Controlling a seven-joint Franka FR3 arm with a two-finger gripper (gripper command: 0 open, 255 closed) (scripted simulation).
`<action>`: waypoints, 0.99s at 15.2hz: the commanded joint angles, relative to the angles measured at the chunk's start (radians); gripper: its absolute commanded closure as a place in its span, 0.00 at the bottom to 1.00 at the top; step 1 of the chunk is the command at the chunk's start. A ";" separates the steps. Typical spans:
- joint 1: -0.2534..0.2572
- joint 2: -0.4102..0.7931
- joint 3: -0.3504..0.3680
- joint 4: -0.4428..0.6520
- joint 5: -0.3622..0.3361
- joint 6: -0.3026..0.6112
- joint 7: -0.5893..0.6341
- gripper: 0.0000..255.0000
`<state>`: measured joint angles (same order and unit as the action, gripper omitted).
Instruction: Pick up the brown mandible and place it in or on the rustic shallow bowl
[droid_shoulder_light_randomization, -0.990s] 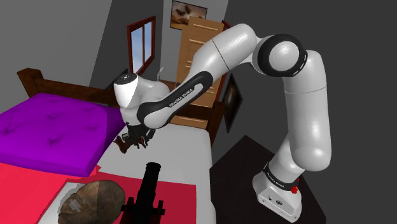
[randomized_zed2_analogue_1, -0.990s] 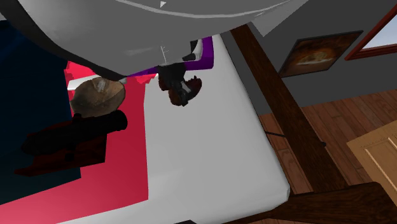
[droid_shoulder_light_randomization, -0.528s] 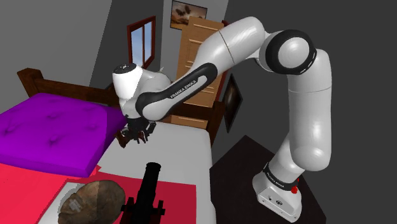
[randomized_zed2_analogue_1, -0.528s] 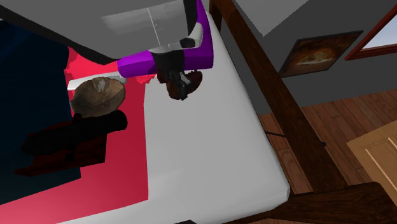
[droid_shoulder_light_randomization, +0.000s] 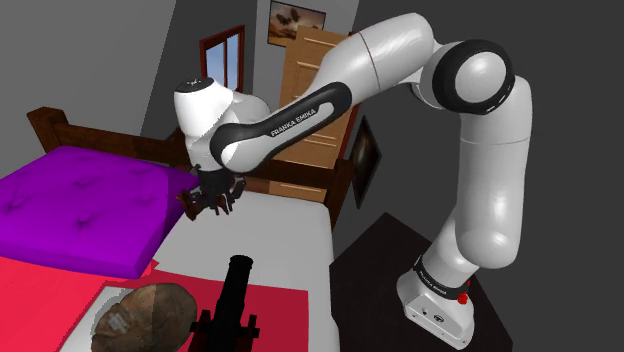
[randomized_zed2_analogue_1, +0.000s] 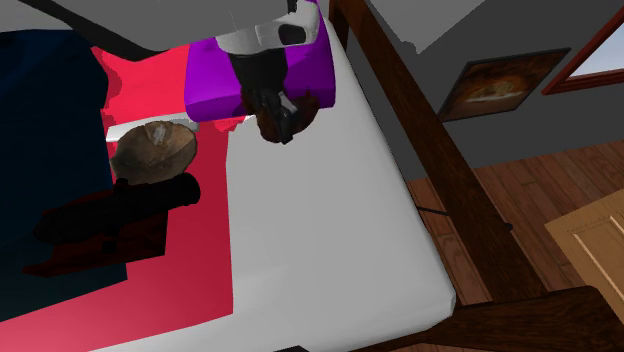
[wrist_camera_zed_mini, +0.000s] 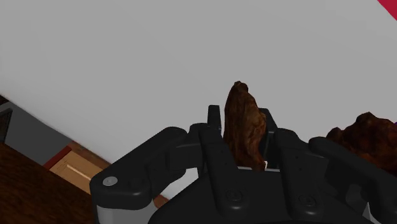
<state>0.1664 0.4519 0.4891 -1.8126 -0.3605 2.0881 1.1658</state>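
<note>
My black gripper (droid_shoulder_light_randomization: 208, 200) hangs above the white bed sheet (droid_shoulder_light_randomization: 270, 240), shut on the brown mandible (droid_shoulder_light_randomization: 190, 199). From the wrist the mandible (wrist_camera_zed_mini: 244, 118) stands clasped between the two fingers, and another lobe of it (wrist_camera_zed_mini: 365, 136) sticks out beside the hand. In the second exterior view the gripper (randomized_zed2_analogue_1: 276, 112) with the mandible (randomized_zed2_analogue_1: 304, 116) is over the sheet by the purple cushion. The rustic shallow bowl (droid_shoulder_light_randomization: 140, 311), brown and mottled, rests on the red cover at the shoulder view's lower left; the same bowl (randomized_zed2_analogue_1: 153, 150) lies apart from the gripper.
A black toy cannon (droid_shoulder_light_randomization: 232, 297) stands right beside the bowl. A purple cushion (droid_shoulder_light_randomization: 80, 200) lies along the shoulder view's left, a red cover (randomized_zed2_analogue_1: 190, 270) under bowl and cannon. The dark wooden bed frame (randomized_zed2_analogue_1: 440, 150) borders the sheet.
The gripper has risen with the mandible, lifting away from the white sheet and drifting slightly toward the purple cushion. Bowl and cannon have stayed put.
</note>
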 joint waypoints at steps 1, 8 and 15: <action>-0.003 -0.014 0.005 0.010 0.010 -0.021 -0.009 1.00; 0.060 -0.010 0.030 0.027 0.012 -0.049 0.071 1.00; 0.190 0.052 0.057 0.091 -0.009 -0.078 0.222 1.00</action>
<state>0.3364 0.4915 0.5439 -1.7381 -0.3654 2.0182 1.3657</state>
